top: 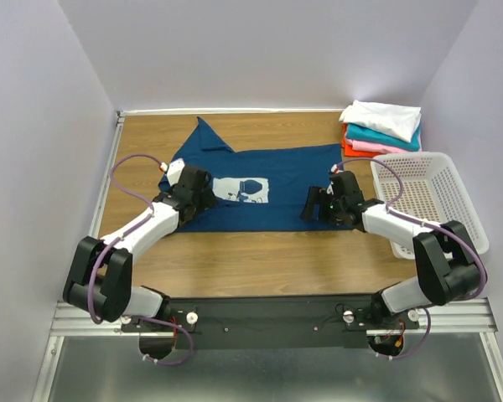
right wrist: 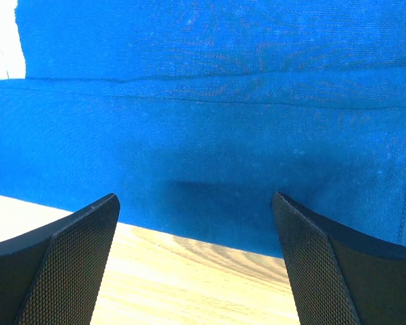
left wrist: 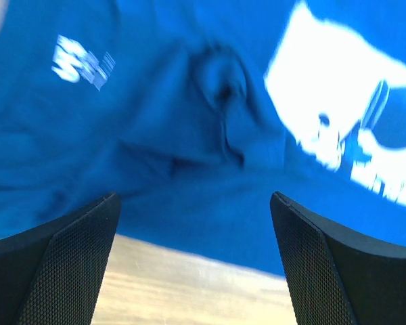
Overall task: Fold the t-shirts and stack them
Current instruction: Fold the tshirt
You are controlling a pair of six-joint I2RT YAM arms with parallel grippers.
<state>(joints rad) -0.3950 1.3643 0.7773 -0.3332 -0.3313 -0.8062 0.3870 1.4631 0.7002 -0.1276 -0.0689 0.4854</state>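
Observation:
A navy blue t-shirt (top: 277,180) with a white square print (top: 241,190) lies spread on the wooden table (top: 260,260), one sleeve pointing to the back. My left gripper (top: 199,194) hovers open over the shirt's near left part; the left wrist view shows wrinkled navy cloth (left wrist: 189,135), the print (left wrist: 345,101) and the hem edge between the fingers of that gripper (left wrist: 195,203). My right gripper (top: 314,205) stands open at the shirt's near right edge. In the right wrist view the flat cloth (right wrist: 210,122) meets bare wood (right wrist: 189,271) between the fingers of that gripper (right wrist: 195,203). Neither holds anything.
A stack of folded t-shirts (top: 381,126), white on top over teal, pink and orange-red, sits at the back right corner. A white perforated basket (top: 432,197) stands along the right edge, close to the right arm. Walls close in on three sides.

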